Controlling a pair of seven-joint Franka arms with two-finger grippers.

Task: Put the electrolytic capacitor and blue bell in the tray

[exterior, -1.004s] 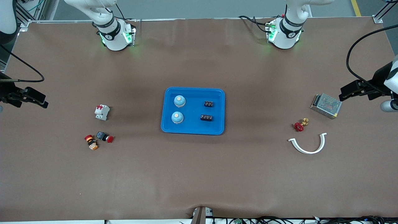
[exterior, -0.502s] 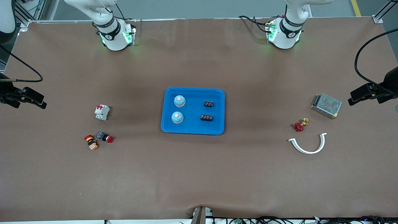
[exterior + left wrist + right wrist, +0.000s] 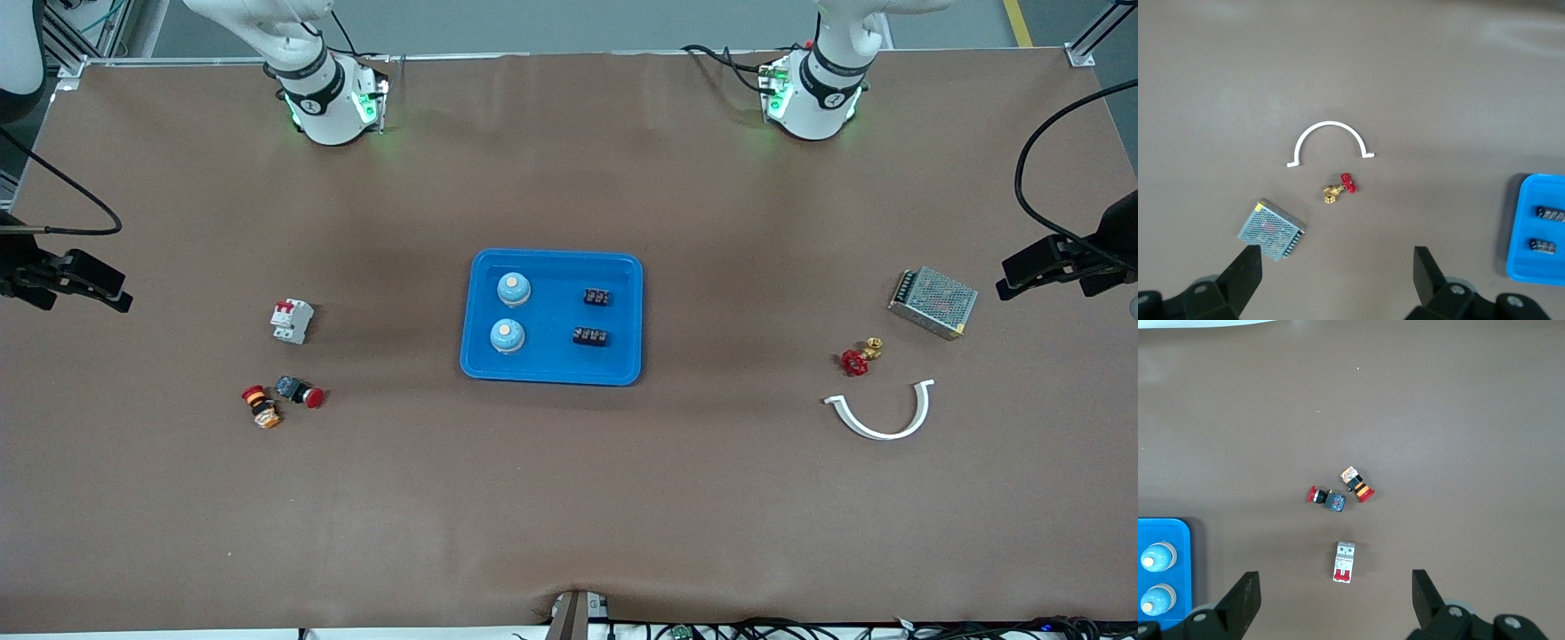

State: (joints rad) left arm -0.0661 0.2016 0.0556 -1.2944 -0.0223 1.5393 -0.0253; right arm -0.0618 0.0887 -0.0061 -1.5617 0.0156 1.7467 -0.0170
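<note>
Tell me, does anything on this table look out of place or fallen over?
Nothing stands out. The shallow bright-blue plastic tray lies flat, with two round blue bells upright and two small black components inside it.

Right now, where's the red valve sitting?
In the front view the red valve lies on the table toward the left arm's end, between the mesh box and the white clip, nearer the camera than the box.

Both arms are held raised at the worktop's ends; left gripper (image 3: 1335, 270) and right gripper (image 3: 1335, 593) are spread wide, empty.
</note>
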